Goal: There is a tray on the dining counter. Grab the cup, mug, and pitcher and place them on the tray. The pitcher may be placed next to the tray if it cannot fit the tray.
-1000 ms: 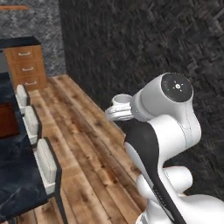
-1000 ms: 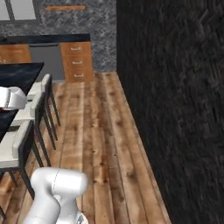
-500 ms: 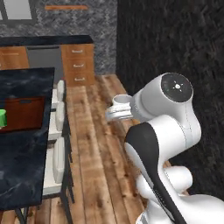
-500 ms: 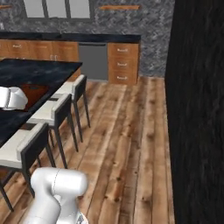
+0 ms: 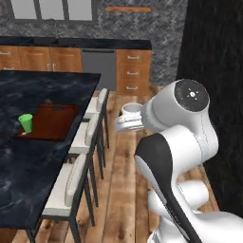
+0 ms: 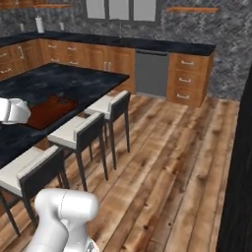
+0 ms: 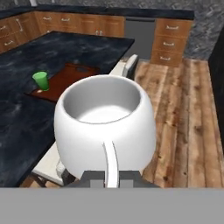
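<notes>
- The dining counter is a big island with a flat black top that has thin white lines in it, like stone.
- The floor is made of long brown wood boards.
- Along the back wall run wood cabinets with a black top, and a flat grey door sits between them.
- Three stools stand in a row along the island's side. They have pale flat seats and thin dark legs.
- The tray lies flat on the dining counter. It is dark red-brown wood, shaped like a rectangle, with a low raised rim and a hole for a handle at the end.
- The mug is white, round and squat, with a thin handle on its side. It is up in the air over the floor, away from the counter edge. Nothing is inside it.
- The gripper is pinched almost shut on the mug's handle and holds the mug up.
- The cup is bright green, smooth, wider at the top, with no handle. It stands upright on the tray, near one corner.
</notes>
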Tool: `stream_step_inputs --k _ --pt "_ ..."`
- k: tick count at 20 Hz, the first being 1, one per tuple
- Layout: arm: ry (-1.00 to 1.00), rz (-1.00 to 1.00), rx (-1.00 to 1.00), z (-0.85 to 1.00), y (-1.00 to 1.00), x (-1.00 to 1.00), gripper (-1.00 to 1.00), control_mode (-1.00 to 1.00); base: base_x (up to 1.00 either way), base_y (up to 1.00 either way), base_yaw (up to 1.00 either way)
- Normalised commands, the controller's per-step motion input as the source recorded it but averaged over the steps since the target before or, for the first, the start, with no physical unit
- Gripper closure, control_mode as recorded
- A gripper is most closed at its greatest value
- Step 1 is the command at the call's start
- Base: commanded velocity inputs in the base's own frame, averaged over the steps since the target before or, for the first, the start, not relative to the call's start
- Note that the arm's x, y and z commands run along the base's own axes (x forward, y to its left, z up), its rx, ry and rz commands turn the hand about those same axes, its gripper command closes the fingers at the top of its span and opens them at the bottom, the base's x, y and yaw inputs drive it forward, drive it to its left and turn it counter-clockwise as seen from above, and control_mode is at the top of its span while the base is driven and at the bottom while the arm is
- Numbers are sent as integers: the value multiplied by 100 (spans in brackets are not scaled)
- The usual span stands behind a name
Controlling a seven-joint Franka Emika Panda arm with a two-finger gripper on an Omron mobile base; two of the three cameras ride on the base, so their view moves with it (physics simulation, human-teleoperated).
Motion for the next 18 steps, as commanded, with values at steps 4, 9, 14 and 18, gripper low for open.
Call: stream_step_inputs --k 4,9,14,18 --pt "0 0 0 0 0 0 100 100 52 -66 43" --pt "0 0 0 0 0 0 100 100 49 -67 42" --pt "0 0 0 0 0 0 100 100 46 -60 44" --pt "0 0 0 0 0 0 100 100 39 -59 46"
